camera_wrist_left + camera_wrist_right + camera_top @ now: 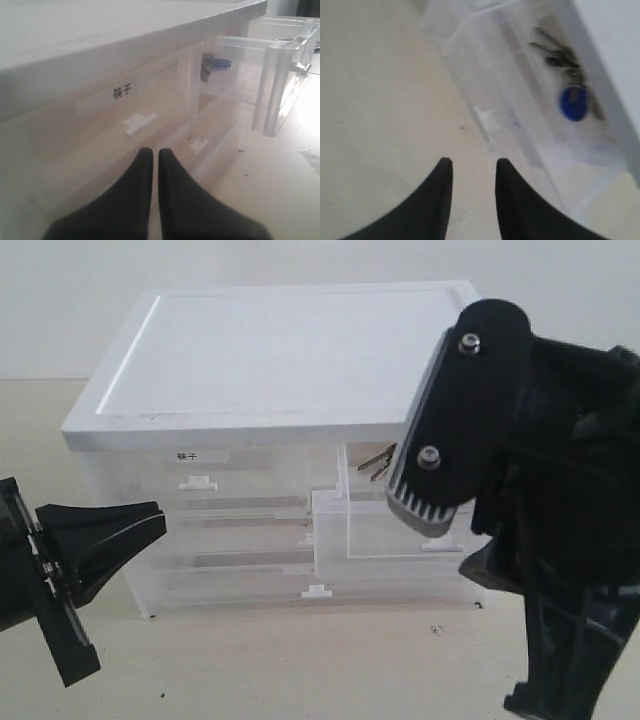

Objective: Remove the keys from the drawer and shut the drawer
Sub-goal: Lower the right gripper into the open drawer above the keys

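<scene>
The drawer (pixel 372 530) is the clear top-right one of a white-topped cabinet and stands pulled out. Inside it lie the keys (pixel 378 460), silver with a round blue fob (pixel 574 103); the left wrist view also shows the keys (pixel 216 64) through the clear drawer (pixel 280 75). My right gripper (pixel 473 165) is open and empty, hovering over the table beside the drawer's clear wall (pixel 485 75), apart from the keys (pixel 562 57). Its black arm (pixel 470 410) covers the drawer's right part. My left gripper (pixel 150 520) is shut and empty in front of the cabinet's left side.
The twin top-left drawer carries a white label with dark characters (pixel 121 91) and a white tab handle (pixel 139 122), just beyond my left gripper (pixel 151 152). Full-width drawers (pixel 240 570) sit below. The cabinet's white top (pixel 280 340) overhangs. Beige table (pixel 300 660) lies in front.
</scene>
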Motion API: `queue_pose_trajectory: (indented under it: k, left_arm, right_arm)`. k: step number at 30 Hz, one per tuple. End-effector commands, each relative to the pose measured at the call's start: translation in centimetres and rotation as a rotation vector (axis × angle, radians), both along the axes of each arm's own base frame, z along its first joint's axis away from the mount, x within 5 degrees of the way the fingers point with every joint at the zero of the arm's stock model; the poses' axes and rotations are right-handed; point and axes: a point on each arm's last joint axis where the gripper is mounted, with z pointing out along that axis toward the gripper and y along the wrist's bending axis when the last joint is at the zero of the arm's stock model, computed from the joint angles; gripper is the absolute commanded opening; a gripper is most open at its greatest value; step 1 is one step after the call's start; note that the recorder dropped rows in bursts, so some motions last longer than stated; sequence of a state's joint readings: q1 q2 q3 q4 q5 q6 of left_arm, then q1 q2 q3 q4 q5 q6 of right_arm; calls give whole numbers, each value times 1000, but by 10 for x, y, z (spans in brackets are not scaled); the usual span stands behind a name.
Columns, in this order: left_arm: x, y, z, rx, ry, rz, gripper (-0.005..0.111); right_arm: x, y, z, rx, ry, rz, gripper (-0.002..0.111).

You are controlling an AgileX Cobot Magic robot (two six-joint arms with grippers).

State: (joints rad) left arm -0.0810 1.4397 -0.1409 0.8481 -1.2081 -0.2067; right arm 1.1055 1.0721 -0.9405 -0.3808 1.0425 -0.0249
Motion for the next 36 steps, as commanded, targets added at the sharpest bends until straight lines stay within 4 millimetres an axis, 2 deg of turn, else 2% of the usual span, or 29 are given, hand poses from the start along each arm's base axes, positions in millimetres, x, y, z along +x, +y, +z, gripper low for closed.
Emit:
queue_pose_trajectory:
  k: [1,4,8,10,12,14,17,21,25,29,33,36]
  left_arm:
    - [0,-2,1,-13,-1,-18,5]
    - [0,-2,1,-12,-1,-20,5]
    - [2,-3,3,-15,-4,-33,5]
    - [2,-3,3,-15,-4,-36,5]
    - [1,-3,3,-11,-5,-47,5]
    - [1,-3,3,-11,-5,-48,5]
    - [1,-3,3,-11,-5,-48,5]
    - [1,-3,3,-11,-5,-48,5]
    - [2,-4,3,-9,-7,-52,5]
    - [2,-4,3,-9,-7,-52,5]
    - [2,-4,3,-10,-7,-50,5]
    - [2,-3,3,-12,-7,-46,5]
  right_arm:
    - [23,-4,15,69,18,77,26]
    - [36,-5,21,31,-28,76,26]
    - [43,8,15,4,-28,102,26]
    - [48,14,6,-36,1,99,32]
    - [52,22,-4,-65,23,108,44]
    - [53,28,-9,-89,21,129,47]
    - [51,34,-12,-122,-6,159,41]
    - [50,36,-11,-132,-28,171,28]
    - [50,36,-12,-126,-19,157,21]
    - [47,37,-13,-108,14,154,-1]
    - [41,41,-15,-83,77,200,0]
    - [34,40,-17,-127,106,263,0]
